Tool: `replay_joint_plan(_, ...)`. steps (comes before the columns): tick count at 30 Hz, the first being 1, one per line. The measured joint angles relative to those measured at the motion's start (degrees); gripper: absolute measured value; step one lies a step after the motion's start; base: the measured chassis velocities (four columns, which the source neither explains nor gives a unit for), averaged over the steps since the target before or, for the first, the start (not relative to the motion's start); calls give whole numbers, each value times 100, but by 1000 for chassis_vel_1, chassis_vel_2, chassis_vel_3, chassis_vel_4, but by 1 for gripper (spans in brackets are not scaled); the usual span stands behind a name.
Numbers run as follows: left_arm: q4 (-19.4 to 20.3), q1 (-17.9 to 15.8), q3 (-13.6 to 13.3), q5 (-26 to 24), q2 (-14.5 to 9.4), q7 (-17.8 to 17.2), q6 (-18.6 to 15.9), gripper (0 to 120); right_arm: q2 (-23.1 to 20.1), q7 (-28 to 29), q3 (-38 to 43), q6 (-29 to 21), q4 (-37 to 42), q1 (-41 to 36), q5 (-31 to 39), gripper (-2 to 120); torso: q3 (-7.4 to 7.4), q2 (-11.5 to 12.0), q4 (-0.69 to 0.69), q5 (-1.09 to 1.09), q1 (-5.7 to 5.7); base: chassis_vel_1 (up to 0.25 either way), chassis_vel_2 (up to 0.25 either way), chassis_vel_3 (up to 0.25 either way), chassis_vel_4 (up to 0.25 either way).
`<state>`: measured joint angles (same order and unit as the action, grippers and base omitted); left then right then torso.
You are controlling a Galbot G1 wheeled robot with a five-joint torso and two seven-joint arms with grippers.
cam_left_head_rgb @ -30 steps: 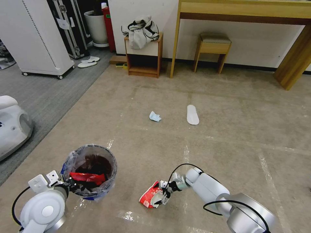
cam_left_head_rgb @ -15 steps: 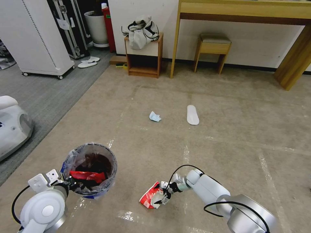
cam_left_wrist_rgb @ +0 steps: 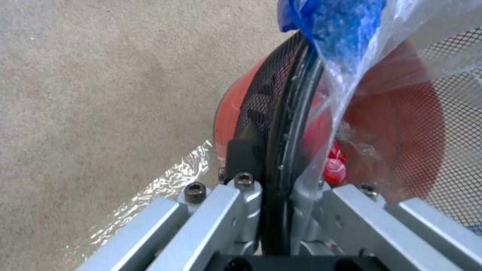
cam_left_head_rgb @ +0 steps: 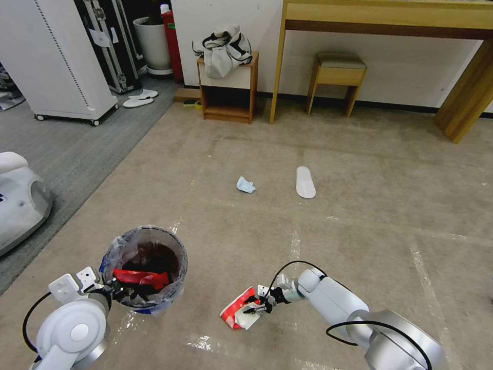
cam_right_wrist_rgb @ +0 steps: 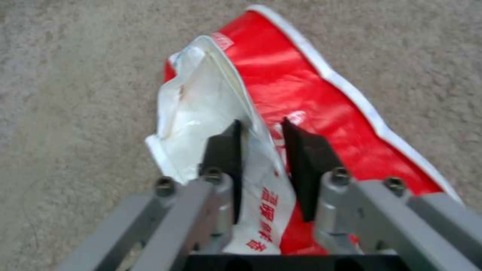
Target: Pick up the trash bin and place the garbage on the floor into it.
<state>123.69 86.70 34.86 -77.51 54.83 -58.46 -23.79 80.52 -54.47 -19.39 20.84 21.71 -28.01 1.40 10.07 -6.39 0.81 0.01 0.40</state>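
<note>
**Carton about to be pinched on the carpet, bin held at its rim**

The floor [cam_left_head_rgb: 359, 205] is covered in beige short-pile carpet crossed by faded white tape lines; grey ribbed carpet [cam_left_head_rgb: 77, 149] adjoins it beyond the left pincer. Against the far wall a wooden worktop [cam_left_head_rgb: 390, 20], a stool [cam_left_head_rgb: 336, 77] and a small shelf unit [cam_left_head_rgb: 228, 87] are seen.

The right pincer [cam_left_head_rgb: 255, 307] is lowered to the carpet, and its black fingers [cam_right_wrist_rgb: 223, 150] are closing around an upturned edge of the red-and-white paper carton [cam_right_wrist_rgb: 301, 86]. Red characters are printed on the carton's white strip between the fingers, but they cannot be read.

The left pincer [cam_left_head_rgb: 110, 294] is clamped on the near rim of the trash bin [cam_left_head_rgb: 145, 267], whose bag liner holds a red wrapper [cam_left_head_rgb: 141, 278]. Well beyond the right pincer, a face mask [cam_left_head_rgb: 245, 185] and a white slipper [cam_left_head_rgb: 305, 182] lie apart on the carpet.
</note>
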Motion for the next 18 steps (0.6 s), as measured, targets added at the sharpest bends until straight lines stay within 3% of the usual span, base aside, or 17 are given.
replay_joint_plan(2,-1,-9,-12,11,-2,0,9,1,-24,54,0,14,6,8,34,7,0,0,0,0,0,0,0,0,0)
replay_joint_plan(5,-13,-44,-48,26,-9,1,28,1,-44,77,0,26,10,24,54,2,0,0,0,0,0,0,0,0,0)
replay_joint_plan(18,-8,-84,-108,75,-19,1,48,1,-210,8,-19,-13,476,-38,393,1,0,0,1,-1,0,0,0,0,0)
